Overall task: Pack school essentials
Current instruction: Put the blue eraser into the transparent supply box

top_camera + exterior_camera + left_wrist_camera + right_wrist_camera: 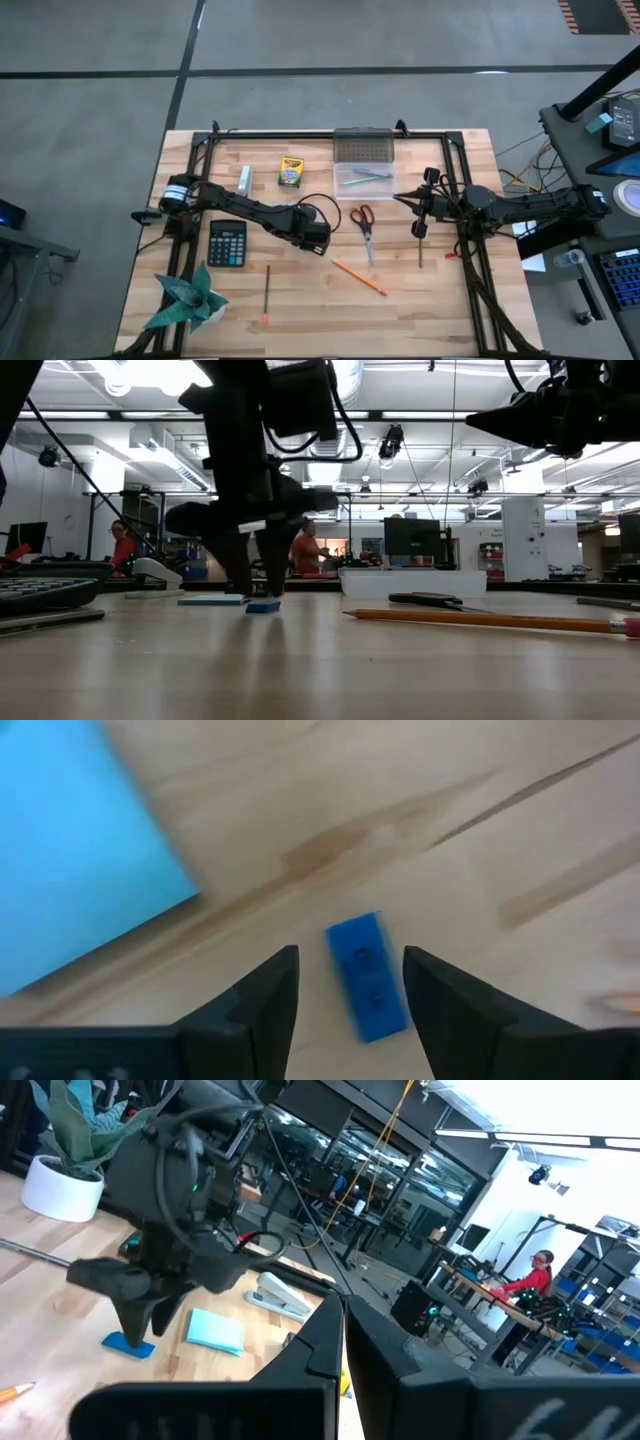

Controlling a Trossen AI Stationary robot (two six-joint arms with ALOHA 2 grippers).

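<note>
Left gripper [350,990] low over the middle of the table [300,300], two dark fingers [265,995] spread apart, straddling the tiny blue eraser [367,975] without clamping it. Eraser flat on the wood, turned at a slant to the gap, one long edge close to the far finger. Light-blue note pad [80,850] just beside, flat, apart from the eraser.

Likely trouble: closing on a slanted eraser could pinch one corner and spin or squirt it out sideways. Coming down too far could press fingertips into the wood, since the eraser sits very low. Drifting toward the pad could catch its edge and drag it along.

Farther out, seen from above: red-handled scissors [364,222] just to the right of the left gripper; an orange pencil [359,277] lying diagonally nearer the front edge; a thin dark pencil [267,293] to the front left; black calculator [227,243] close by the left forearm. Clear tray [364,178] with pens at the back centre, crayon box [291,173] and white stapler [244,179] beside it at the back. Green paper plant [188,298] at the front left corner.

Right gripper [422,208] held above the table on the right side, fingers pressed together, empty, well apart from the work.

Open room: bare wood between eraser and tray, a clear lane for lifting and carrying back; scissors the nearest obstacle to a rightward swing. Black frame rails along the side and back edges, so little margin there.
</note>
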